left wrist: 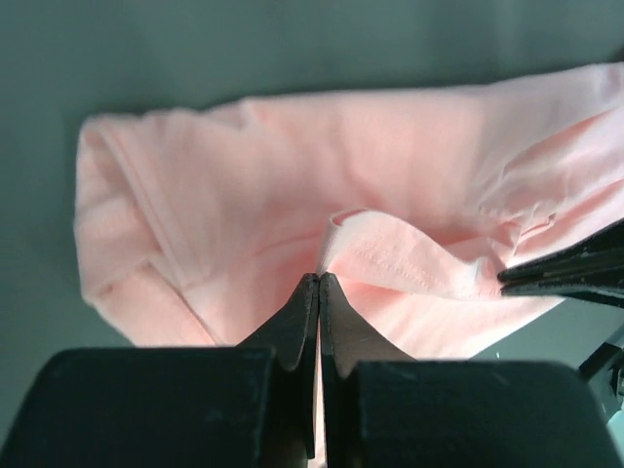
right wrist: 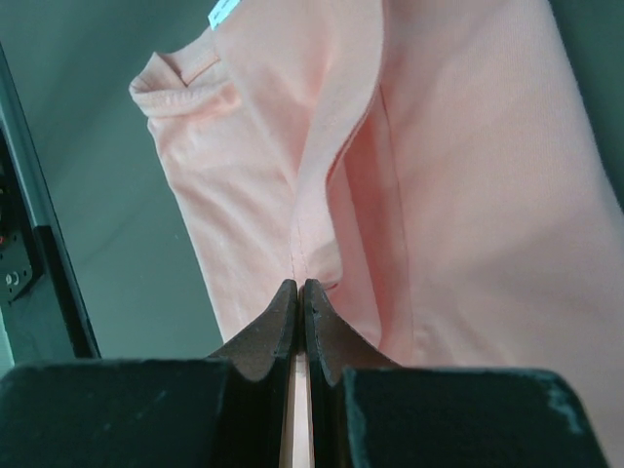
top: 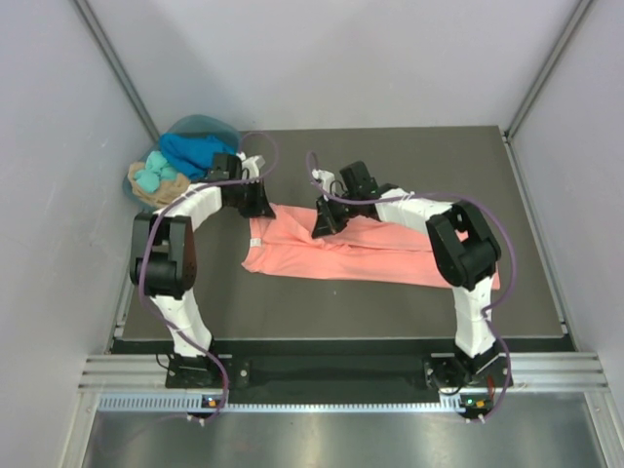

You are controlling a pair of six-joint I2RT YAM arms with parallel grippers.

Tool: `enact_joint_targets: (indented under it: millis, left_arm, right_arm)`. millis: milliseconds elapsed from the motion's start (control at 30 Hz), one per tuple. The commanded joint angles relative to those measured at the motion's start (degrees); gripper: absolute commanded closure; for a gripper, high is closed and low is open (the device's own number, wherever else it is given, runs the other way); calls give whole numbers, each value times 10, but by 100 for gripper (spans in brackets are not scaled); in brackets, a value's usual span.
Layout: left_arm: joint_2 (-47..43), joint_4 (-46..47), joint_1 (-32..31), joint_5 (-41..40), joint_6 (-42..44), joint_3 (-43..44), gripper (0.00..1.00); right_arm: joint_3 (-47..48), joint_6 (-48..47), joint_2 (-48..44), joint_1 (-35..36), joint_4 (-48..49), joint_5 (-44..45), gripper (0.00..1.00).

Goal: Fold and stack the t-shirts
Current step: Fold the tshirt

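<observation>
The salmon-pink t-shirt (top: 361, 255) lies flat along the middle of the dark table (top: 409, 161) as a long band, its collar end toward the left. Both claws are pressed together on a raised fold inside its far edge. The left gripper (top: 255, 203) pinches a raised hem fold near the collar end, and the right gripper (top: 325, 222) pinches the same fold about a quarter of the way along from that end. Two grips spaced along one fold probably mean that cloth is to be lifted evenly and carried over for a fold.

Just behind the left gripper, in the far left corner, sit a royal blue shirt (top: 195, 149), a turquoise shirt (top: 151, 176) and a tan shirt (top: 159, 193) against a teal basket (top: 220, 128), close enough to crowd a backward swing. The right arm's elbow overhangs the shirt's right end.
</observation>
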Motion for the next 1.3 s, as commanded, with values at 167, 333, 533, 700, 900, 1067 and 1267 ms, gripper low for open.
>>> enact_joint_targets:
  millis: [167, 333, 533, 700, 900, 1067, 1267]
  left_arm:
    - [-74, -52, -7, -80, -52, -61, 100]
    - [-86, -65, -8, -114, -65, -97, 100]
    - [-96, -69, -10, -129, -80, -106, 100]
    - [-103, -81, -9, -141, -93, -113, 100]
    - [-113, -94, -10, -150, -97, -129, 100]
    - [-122, -98, -11, -132, -101, -136, 100]
    - [-122, -128, -11, -150, -102, -147, 100]
  right_arm:
    - [-37, 54, -59, -2, 40, -7, 100]
    - [-54, 70, -64, 1, 55, -16, 100]
    - [-67, 69, -66, 10, 51, -1, 100]
    - [-72, 70, -68, 13, 48, 9, 100]
    - [-80, 68, -68, 18, 43, 12, 100]
    - [-88, 69, -75, 27, 46, 11, 100]
    - [-106, 72, -74, 34, 50, 19, 100]
